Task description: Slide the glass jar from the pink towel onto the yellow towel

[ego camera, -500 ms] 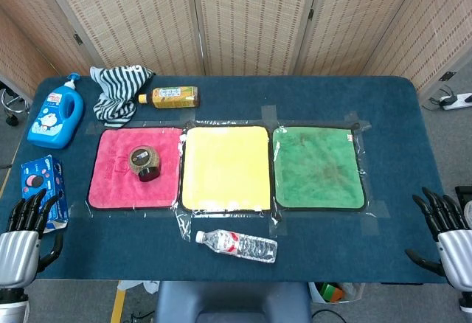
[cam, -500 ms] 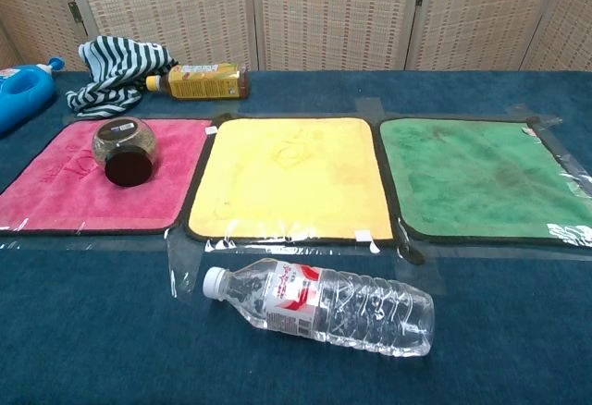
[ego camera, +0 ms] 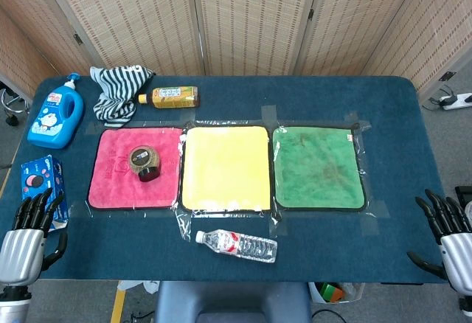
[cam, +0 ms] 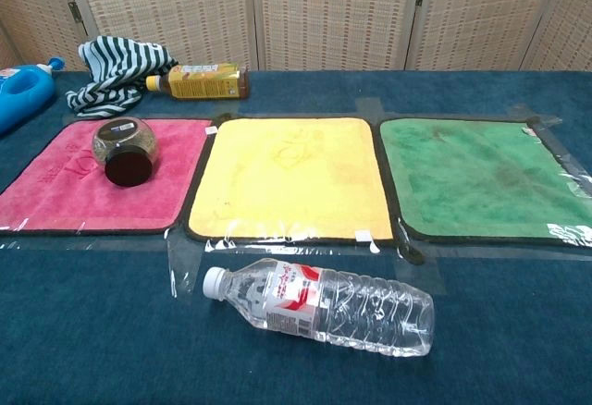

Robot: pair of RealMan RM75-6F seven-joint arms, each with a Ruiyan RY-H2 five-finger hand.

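The glass jar (ego camera: 145, 162) (cam: 125, 149) lies on its side on the pink towel (ego camera: 118, 186) (cam: 55, 192), its dark lid facing the front. The yellow towel (ego camera: 225, 168) (cam: 291, 178) lies just right of the pink one, with nothing on it. My left hand (ego camera: 28, 231) hangs at the table's front left corner, fingers apart and holding nothing. My right hand (ego camera: 448, 228) is at the front right corner, fingers spread and also holding nothing. Both hands are far from the jar and show only in the head view.
A green towel (ego camera: 318, 167) lies right of the yellow one. A clear water bottle (ego camera: 237, 245) (cam: 324, 305) lies in front of the yellow towel. At the back left are a blue detergent bottle (ego camera: 54, 113), a striped cloth (ego camera: 118, 91) and a tea bottle (ego camera: 171, 97). A blue box (ego camera: 40, 179) sits near my left hand.
Both hands are almost where they were, near the front edge of the head view. The jar and towels have not moved.
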